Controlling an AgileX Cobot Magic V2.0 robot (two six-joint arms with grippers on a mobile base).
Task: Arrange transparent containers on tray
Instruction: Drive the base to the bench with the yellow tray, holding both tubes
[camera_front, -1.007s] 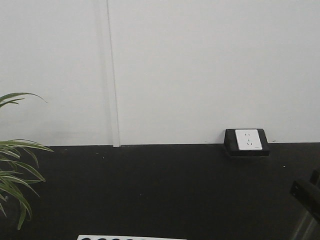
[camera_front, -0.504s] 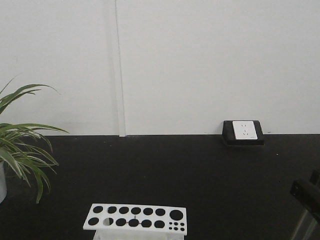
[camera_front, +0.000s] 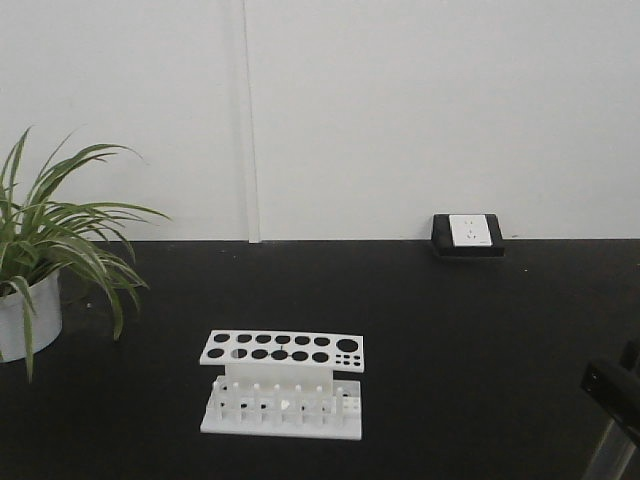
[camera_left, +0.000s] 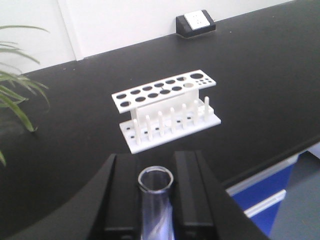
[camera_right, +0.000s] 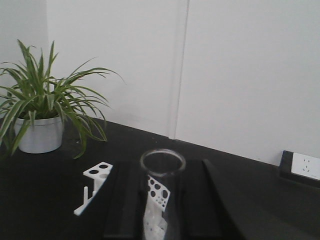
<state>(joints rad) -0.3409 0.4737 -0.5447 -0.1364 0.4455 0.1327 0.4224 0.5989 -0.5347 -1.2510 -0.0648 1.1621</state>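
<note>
A clear glass tube (camera_left: 156, 207), a transparent container, stands upright between the black fingers (camera_left: 123, 192) of my left gripper (camera_left: 156, 172), which is shut on it, just in front of the table's near edge. A wider clear glass tube (camera_right: 163, 200) is held the same way in my right gripper (camera_right: 162, 167), open rim up, with the rack showing through the glass. The yellow tray is out of view in every frame.
A white test tube rack (camera_front: 283, 385) with no tubes in it stands on the black table (camera_front: 480, 330). A potted plant (camera_front: 40, 260) sits at the far left. A wall socket box (camera_front: 468, 233) rests at the back. A black arm part (camera_front: 612, 392) shows at the lower right.
The front view has tilted down: the socket box has risen in the frame, the rack has come fully into view, and more of the plant shows. The arm part at lower right holds its place.
</note>
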